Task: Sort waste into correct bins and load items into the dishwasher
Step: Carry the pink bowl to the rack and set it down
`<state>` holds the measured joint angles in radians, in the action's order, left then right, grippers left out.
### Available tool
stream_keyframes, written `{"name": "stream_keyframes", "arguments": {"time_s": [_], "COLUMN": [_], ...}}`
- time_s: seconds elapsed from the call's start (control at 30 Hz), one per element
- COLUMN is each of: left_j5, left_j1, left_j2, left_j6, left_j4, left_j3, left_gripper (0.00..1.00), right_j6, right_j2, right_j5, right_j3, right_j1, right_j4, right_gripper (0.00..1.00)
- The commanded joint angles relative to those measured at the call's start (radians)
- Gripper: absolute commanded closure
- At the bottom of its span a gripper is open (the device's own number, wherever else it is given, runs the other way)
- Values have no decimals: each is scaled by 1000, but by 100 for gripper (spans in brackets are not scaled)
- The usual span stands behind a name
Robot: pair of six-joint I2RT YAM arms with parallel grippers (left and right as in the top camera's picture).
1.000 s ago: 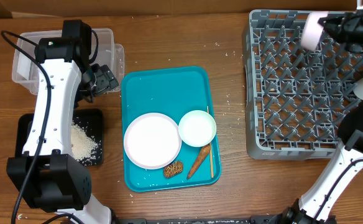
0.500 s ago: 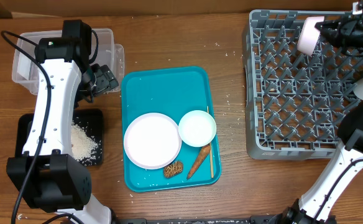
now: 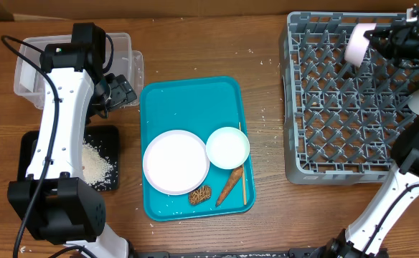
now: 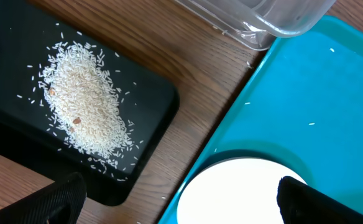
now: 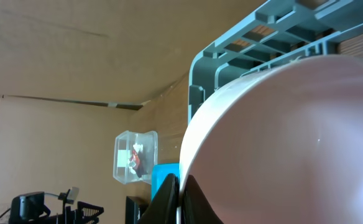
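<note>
One teal tray (image 3: pixel 188 100) holding one plate (image 3: pixel 176 162), one bowl (image 3: pixel 228 147), one carrot piece (image 3: pixel 229 185), one brown lump (image 3: pixel 199 193), one dish rack (image 3: pixel 339 107) to its right

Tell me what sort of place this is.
Probably a lab bench staged for dish clearing: robot arms at a wooden table, a grey dish rack, the right gripper holding a pale pink cup, a teal tray of plates.

A brown wooden tabletop (image 3: pixel 267 179) fills the overhead view, its grain running left to right (the left wrist view shows the same wood close up). The light is even, and shadows on the wood are soft and short. Along the far edge lies a strip of paler cardboard (image 3: pixel 159 6). In the right wrist view a tan, cardboard-like panel (image 5: pixel 76 62) fills the background, crossed by a thin dark seam (image 5: pixel 63 101).
</note>
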<state>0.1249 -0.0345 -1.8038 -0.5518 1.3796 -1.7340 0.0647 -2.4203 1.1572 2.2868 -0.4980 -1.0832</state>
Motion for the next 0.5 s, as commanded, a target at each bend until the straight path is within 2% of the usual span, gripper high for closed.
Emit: {"name": "stream_keyframes", "arguments": {"time_s": [0.0, 0.1, 0.23, 0.47], "left_j5": [13, 13, 13, 13], "left_j1": [2, 2, 2, 2], "left_j2": [5, 5, 5, 5], "left_j6": [-17, -17, -17, -17], "left_j4": [0, 0, 0, 0], "left_j3": [6, 6, 6, 6], "left_gripper": [0, 0, 0, 0], "right_j6": [44, 45, 44, 75], "right_j2": [38, 41, 47, 64], "right_j5": [-47, -47, -66, -297], "right_j3": [2, 19, 50, 147], "right_j1": [-34, -61, -99, -126], "right_j4": [1, -9, -45, -157], "right_gripper": [96, 96, 90, 90]}}
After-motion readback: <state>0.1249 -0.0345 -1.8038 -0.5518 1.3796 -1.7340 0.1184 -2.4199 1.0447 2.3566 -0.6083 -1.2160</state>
